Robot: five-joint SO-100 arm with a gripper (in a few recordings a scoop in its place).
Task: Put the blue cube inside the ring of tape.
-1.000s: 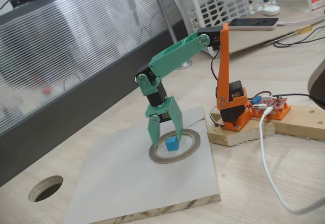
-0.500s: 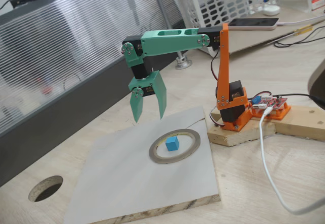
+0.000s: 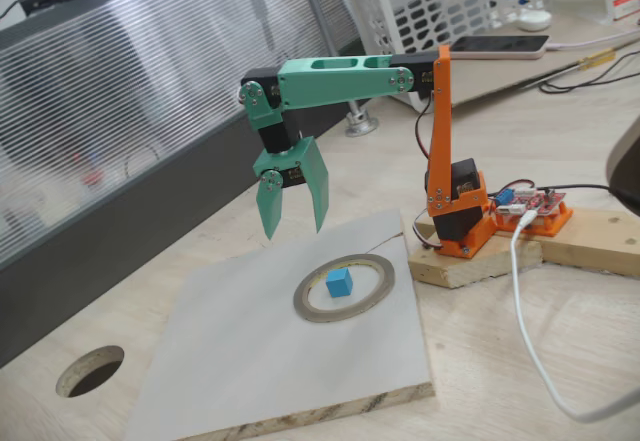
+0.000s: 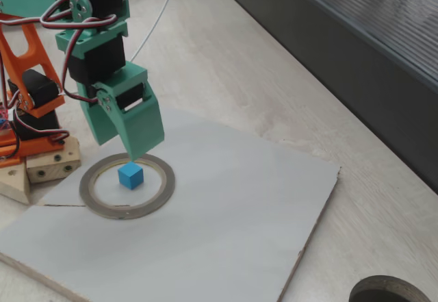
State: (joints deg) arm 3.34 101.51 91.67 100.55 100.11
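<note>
The green hand hangs in the air with its two fingers spread apart and pointing down, pinching nothing. Below it and a little to the right in a fixed view, the blue cube sits flat on the white board, inside the ring of tape, clear of the ring's inner edge on every side. In the other fixed view the hand shows just above the ring of tape, its fingertips overlapping the ring's far rim, with the blue cube directly beneath them; nothing lies between hand and cube.

The board rests on the pale wooden counter. To the right of the hand stands the arm's orange base, fixed on a wooden block, with a small red circuit board beside it and a white cable trailing toward the near edge. Well below and to the left of the hand, a dark round hole opens in the counter, off the board. Behind the hand runs a ribbed translucent panel; far behind, to its right, are a white mesh basket and a flat phone.
</note>
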